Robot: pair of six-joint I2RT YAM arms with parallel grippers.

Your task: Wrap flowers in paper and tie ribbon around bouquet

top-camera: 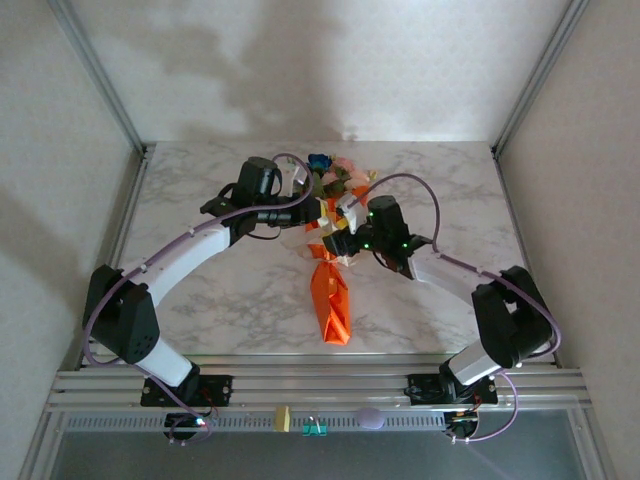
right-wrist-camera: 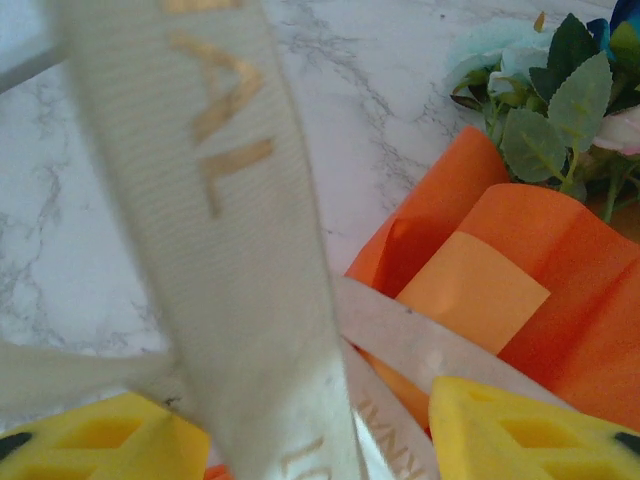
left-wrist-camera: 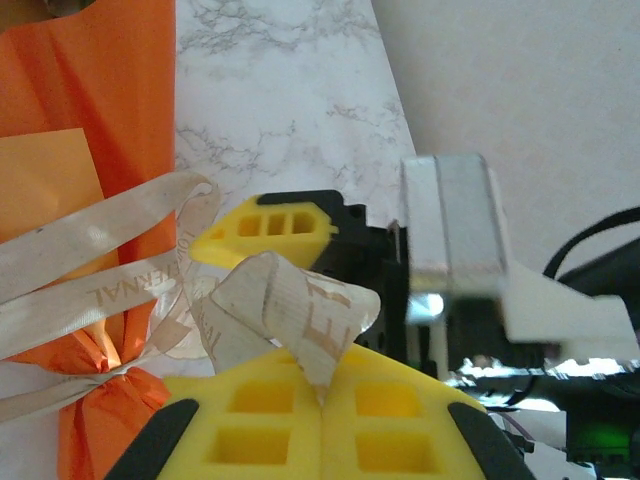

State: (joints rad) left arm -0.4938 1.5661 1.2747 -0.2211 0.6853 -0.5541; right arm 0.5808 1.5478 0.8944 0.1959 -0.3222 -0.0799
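1. Lying mid-table, bouquet (top-camera: pixel 331 300) points blooms to 12 o'clock, tail to 6; ribbon (left-wrist-camera: pixel 120 260) circles its neck.
2. Left gripper (left-wrist-camera: pixel 322 375), at 11 o'clock of neck, pinches ribbon end tight.
3. Right gripper (right-wrist-camera: pixel 300 430), at 2 o'clock, jaws apart, strand loose between.

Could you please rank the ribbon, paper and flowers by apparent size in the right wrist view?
1. The ribbon, though its nearness to the lens inflates it.
2. The paper.
3. The flowers, partly cut off by the frame's edge.
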